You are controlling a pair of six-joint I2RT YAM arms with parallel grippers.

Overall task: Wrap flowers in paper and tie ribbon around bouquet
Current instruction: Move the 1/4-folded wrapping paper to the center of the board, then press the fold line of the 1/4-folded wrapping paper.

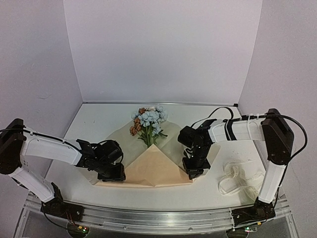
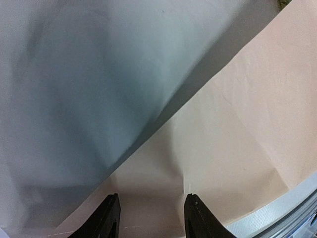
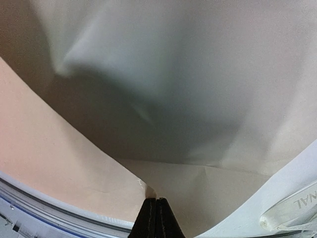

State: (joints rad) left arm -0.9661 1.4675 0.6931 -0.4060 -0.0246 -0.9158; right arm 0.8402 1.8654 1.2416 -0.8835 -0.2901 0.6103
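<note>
White table [image 1: 99, 124] bears creased tan paper [image 1: 156, 166] folded over flowers [image 1: 148, 121].

White arms [image 1: 49, 148], black joints [image 1: 277, 139], black cables [image 1: 213, 113]

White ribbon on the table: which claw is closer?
Right. The right claw sits just left of the cream-white ribbon; the left claw is far across the tan kraft paper.

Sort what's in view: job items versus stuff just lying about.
Job: flowers, paper, ribbon.
Not job: table, aluminium rail, white backdrop.
</note>
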